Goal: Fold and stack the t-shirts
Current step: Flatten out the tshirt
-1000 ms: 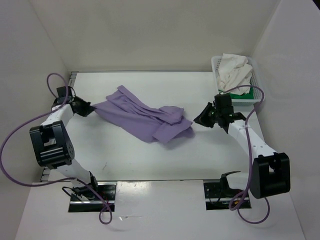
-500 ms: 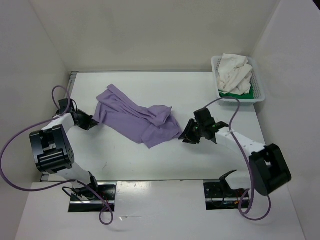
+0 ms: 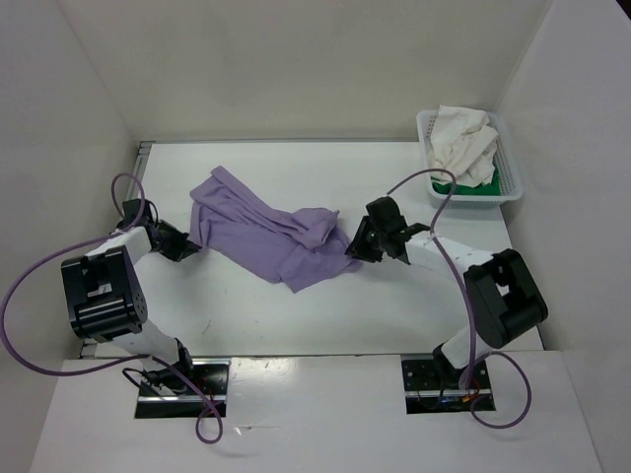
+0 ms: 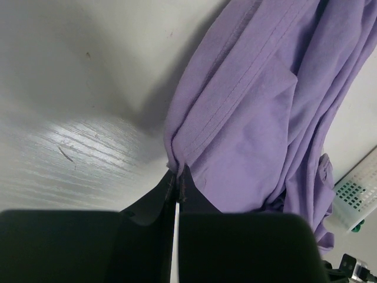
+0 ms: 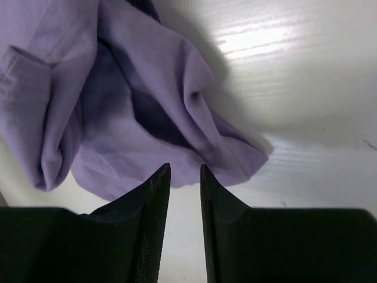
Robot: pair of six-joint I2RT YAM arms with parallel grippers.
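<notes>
Left claw (image 4: pixel 178 177) is pinched closed on a hem fold of the lavender t-shirt (image 3: pixel 266 232), which lies crumpled in the middle of the surface (image 3: pixel 394 305). Right claw (image 5: pixel 185 174) is parted only a sliver and holds nothing, its tips just short of the shirt's opposite corner. Risk: so narrow a gap may shove the cloth away or catch several layers, so a pull bunches it. In the basket (image 3: pixel 512 168), the cream t-shirt (image 3: pixel 461 143) hides most of the green t-shirt (image 3: pixel 475 186). The lavender shirt's sleeves and collar cannot be made out.

L hand (image 4: pixel 178 177) clamped on lavender shirt (image 4: pixel 253 118) hem — cloth rumpled across table (image 4: pixel 70 76), mesh basket (image 4: pixel 357 197) at top right
</notes>
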